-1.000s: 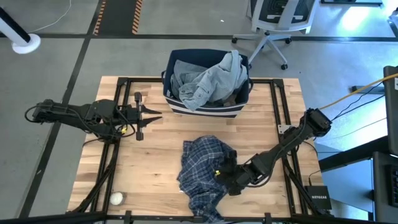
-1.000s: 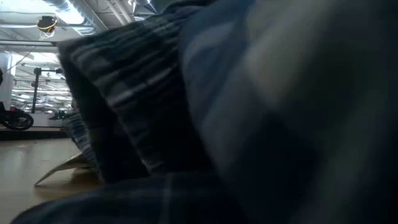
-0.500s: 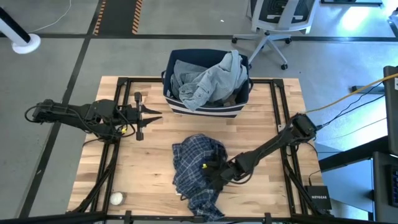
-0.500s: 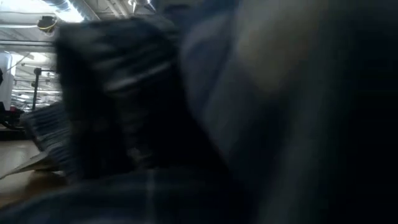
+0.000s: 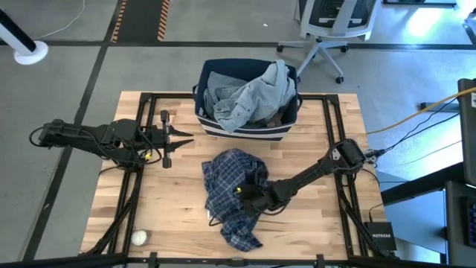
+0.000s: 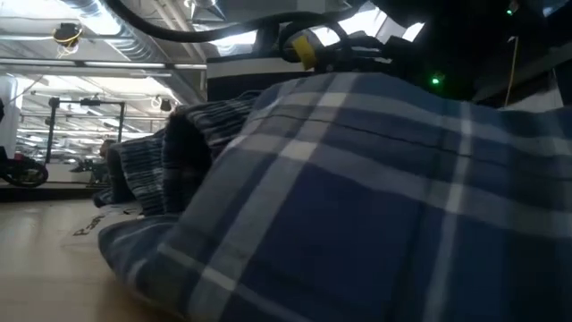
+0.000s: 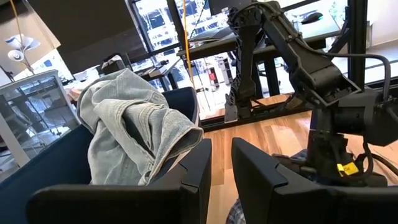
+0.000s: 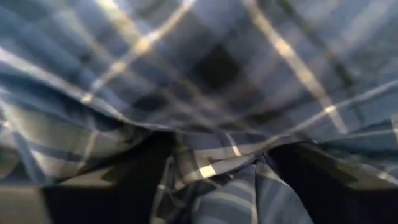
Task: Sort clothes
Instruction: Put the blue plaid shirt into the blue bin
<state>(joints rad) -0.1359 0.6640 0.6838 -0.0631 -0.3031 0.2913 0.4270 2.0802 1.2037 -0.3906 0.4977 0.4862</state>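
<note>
A blue plaid shirt (image 5: pixel 227 197) lies crumpled on the table's near middle; in the low view the plaid shirt (image 6: pixel 357 197) fills most of the picture. My right gripper (image 5: pixel 249 195) is down in the shirt, open, its arm reaching in from the table's right. A grey-blue denim garment (image 5: pixel 253 93) is heaped in the navy bin (image 5: pixel 245 132) at the far edge, and also shows as the denim garment (image 7: pixel 137 130). My left gripper (image 5: pixel 186 137) hovers level over the table's left, open by a narrow gap (image 7: pixel 222 168), touching nothing. My right gripper comes slanting down from the table's right into the middle of the plaid shirt. Its fingers (image 8: pixel 106 186) stand wide apart, sunk in the cloth. A bunched fold (image 8: pixel 214 171) of several layers rises between them. The shirt lies on the table, slack.
A small white ball (image 5: pixel 139 237) sits near the table's near left corner. The black frame rails (image 5: pixel 141 149) run along the table's left and right sides. An office chair (image 5: pixel 331 30) stands on the floor beyond the far edge.
My right gripper has come down and toward the table's left, into the plaid shirt. The shirt's heap has shifted with it toward the left and a little toward the far edge, and has drawn back from the low camera.
</note>
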